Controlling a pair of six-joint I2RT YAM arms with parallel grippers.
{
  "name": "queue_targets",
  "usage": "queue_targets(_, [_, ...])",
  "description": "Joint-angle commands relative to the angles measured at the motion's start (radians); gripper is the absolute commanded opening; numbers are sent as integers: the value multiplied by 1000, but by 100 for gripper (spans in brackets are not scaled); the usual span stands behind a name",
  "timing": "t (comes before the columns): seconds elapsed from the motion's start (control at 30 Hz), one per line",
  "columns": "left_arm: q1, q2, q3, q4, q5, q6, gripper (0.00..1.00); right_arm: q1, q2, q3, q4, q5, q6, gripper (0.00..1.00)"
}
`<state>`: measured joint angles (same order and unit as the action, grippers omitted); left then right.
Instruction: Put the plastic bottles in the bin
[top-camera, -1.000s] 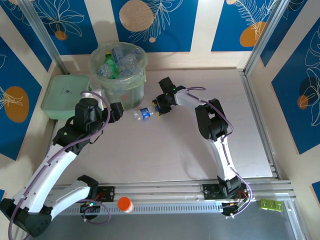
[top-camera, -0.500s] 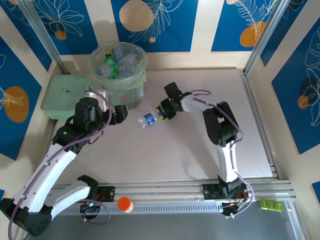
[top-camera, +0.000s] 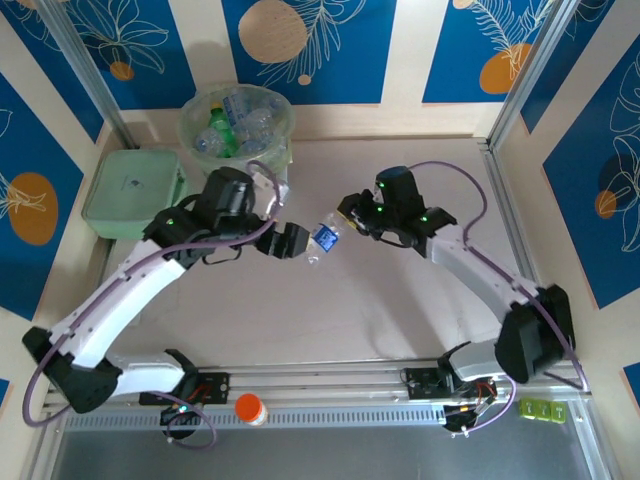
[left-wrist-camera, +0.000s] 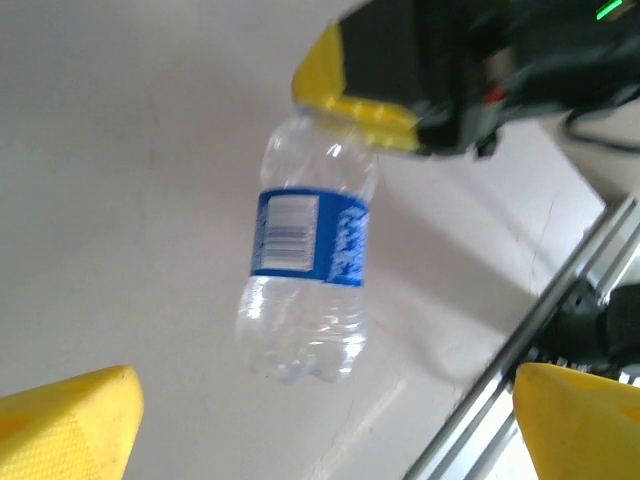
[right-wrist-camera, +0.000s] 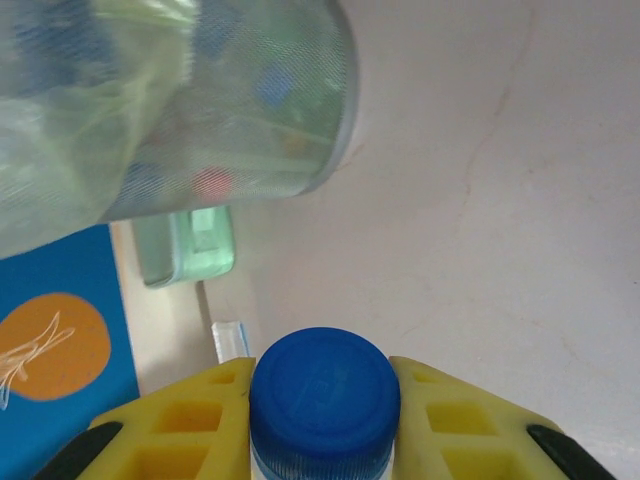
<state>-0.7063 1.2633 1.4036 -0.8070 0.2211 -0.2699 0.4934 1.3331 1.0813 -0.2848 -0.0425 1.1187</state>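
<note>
Swung in since a second ago: left arm (top-camera: 140, 290). One bottle (top-camera: 323, 240) hangs above the surface (top-camera: 400, 300), right of the bin (top-camera: 287, 125). Right fingers (right-wrist-camera: 200, 420) clamp its blue cap (right-wrist-camera: 325, 385). Left fingers (left-wrist-camera: 70, 425) are spread wide and empty, flanking it. Bin heaped with bottles; seemingly only this one remains.

Bottle (left-wrist-camera: 305, 290) clear w/ blue label (left-wrist-camera: 305, 232), cap (right-wrist-camera: 325, 385); bin (right-wrist-camera: 250, 120) pale grn.
</note>
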Motion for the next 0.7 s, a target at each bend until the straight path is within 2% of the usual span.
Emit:
queue_targets(0.0, [-37,30,50,-55,11,27,96,1,-109,-41,-34,10,-97,17])
queue_targets(0.17, [-81,112,81,-23,59,10,99,16,-228,-75,-35,-17,-110,17])
queue_targets(0.37, [-114,140,62,102,221,-31,99,39,-293,-73,-56,-18,-119,17])
queue_targets(0.47, [-115,148,54,137,257,-52,95,40,-312,-73,-56,-26,-116,17])
queue_targets(0.67, [-117,163,51,161,294,-69,79,47,-330,-77,-45,-37,-103,18])
